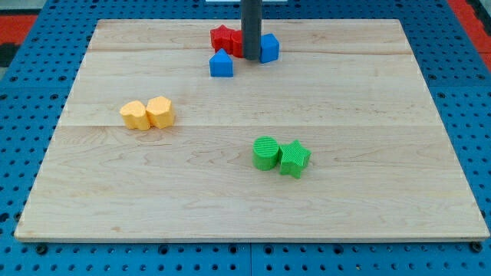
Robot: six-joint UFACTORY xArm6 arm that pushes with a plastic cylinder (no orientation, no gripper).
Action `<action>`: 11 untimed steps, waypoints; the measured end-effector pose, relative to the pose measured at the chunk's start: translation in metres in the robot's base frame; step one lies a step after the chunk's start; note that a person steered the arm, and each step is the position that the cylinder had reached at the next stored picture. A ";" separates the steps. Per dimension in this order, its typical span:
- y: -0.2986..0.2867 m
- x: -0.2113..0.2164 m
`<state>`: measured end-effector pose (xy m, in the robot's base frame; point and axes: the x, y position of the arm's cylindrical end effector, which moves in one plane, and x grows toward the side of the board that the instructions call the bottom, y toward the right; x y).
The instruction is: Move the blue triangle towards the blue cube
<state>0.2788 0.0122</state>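
The blue triangle (pixel 221 64) lies near the view's top, a little left of centre. The blue cube (pixel 269 47) lies up and to its right, a short gap away. My tip (pixel 251 58) stands between the two, close against the blue cube's left side and just right of the blue triangle. The rod hides part of what lies behind it.
A red star (pixel 222 36) sits just above the blue triangle, with another red block (pixel 238 46) partly hidden behind the rod. Two yellow blocks (pixel 136 115) (pixel 160 111) touch at the left. A green cylinder (pixel 265 152) and green star (pixel 294 158) touch lower right of centre.
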 end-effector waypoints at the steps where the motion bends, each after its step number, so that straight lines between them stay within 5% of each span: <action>1: 0.019 -0.008; 3: 0.065 0.032; 4: 0.006 0.075; 5: -0.093 0.063; 6: -0.132 0.049; 9: -0.017 0.026; 11: -0.032 0.093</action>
